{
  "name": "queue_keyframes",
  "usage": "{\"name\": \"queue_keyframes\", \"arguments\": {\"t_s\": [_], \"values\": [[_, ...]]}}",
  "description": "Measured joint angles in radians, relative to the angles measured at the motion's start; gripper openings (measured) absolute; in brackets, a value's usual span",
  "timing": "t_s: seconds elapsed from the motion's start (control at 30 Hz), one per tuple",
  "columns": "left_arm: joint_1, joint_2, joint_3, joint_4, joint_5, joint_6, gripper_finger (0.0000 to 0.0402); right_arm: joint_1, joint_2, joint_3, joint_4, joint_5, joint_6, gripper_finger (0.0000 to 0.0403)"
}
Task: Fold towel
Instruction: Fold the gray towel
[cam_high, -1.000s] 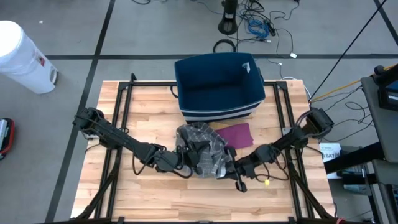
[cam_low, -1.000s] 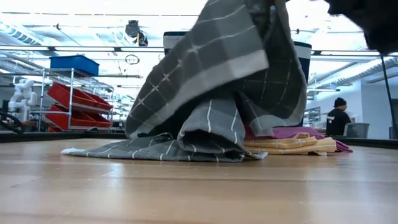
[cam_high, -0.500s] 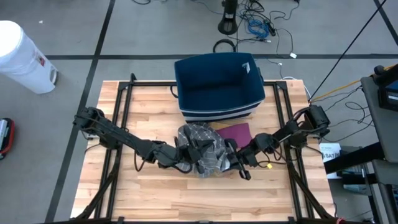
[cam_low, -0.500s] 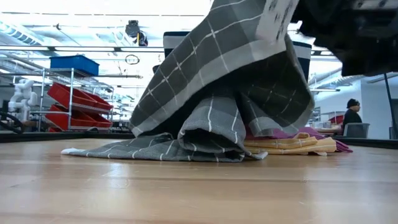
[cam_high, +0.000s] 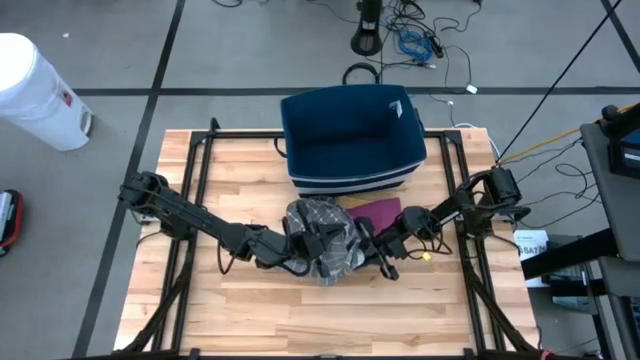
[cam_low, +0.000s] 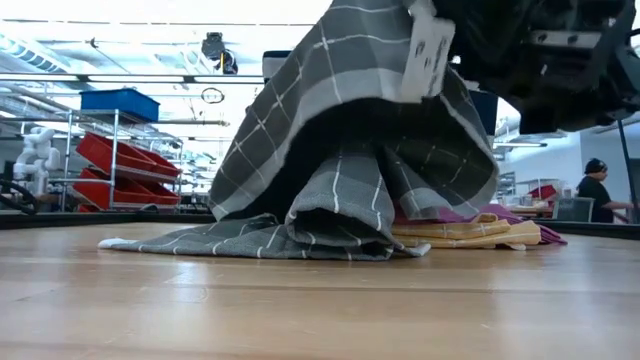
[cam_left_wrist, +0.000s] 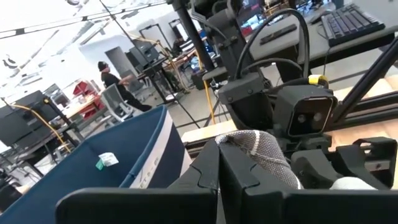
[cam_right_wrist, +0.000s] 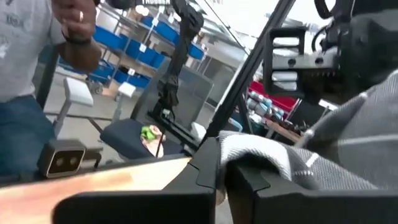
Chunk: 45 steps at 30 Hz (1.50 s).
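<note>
From above, the grey checked towel (cam_high: 325, 250) sits bunched at the middle of the wooden tabletop (cam_high: 200, 300), just in front of the blue bin (cam_high: 350, 138). The left pincer (cam_high: 305, 248) reaches in from one side and the right pincer (cam_high: 365, 245) from the other, both meeting at the towel. A purple cloth (cam_high: 378, 215) lies flat to the right of the towel, in front of the bin, partly under the towel's edge.

At tabletop level, the towel (cam_low: 350, 150) hangs lifted in a tent shape, its lower folds resting on the wood, with a white label (cam_low: 425, 55) near the top. Yellow and purple cloths (cam_low: 480, 230) lie beside it. A person (cam_low: 598, 190) sits far behind.

In the left wrist view, the left pincer (cam_left_wrist: 217, 168) is clenched on a fold of towel (cam_left_wrist: 258, 149).

In the right wrist view, the right pincer (cam_right_wrist: 221, 165) is clenched on the towel's edge (cam_right_wrist: 267, 155); a person's arm (cam_right_wrist: 74, 37) shows beyond
</note>
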Motion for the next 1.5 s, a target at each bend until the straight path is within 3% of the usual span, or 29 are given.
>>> {"name": "queue_keyframes", "arguments": {"t_s": [0.27,0.43,0.53,1.03,1.2,1.3,1.5], "values": [[0.0,0.0,0.0,0.0,0.002,0.001,0.0,0.021,0.0,0.025,-0.013,0.006,0.027,0.011],[0.0,0.0,0.0,0.001,0.003,0.002,0.0,0.02,0.0,0.01,-0.128,0.087,0.137,0.0176],[0.0,-0.009,0.0,0.001,0.005,0.004,0.0,0.035,0.0,-0.016,-0.163,0.185,0.185,0.0195],[0.0,-0.052,0.0,0.017,-0.006,0.054,0.0,0.221,0.0,-0.175,-0.182,0.578,0.33,0.019],[0.003,-0.052,0.0,-0.011,-0.006,0.054,0.0,0.311,0.0,-0.203,-0.277,0.731,0.412,0.0189],[0.013,-0.052,0.0,-0.063,-0.007,0.051,0.0,0.364,0.0,-0.181,-0.282,0.77,0.427,0.0189],[0.055,-0.052,0.0,-0.121,0.012,-0.004,0.0,0.426,0.0,0.002,-0.397,0.788,0.276,0.0189]]}}
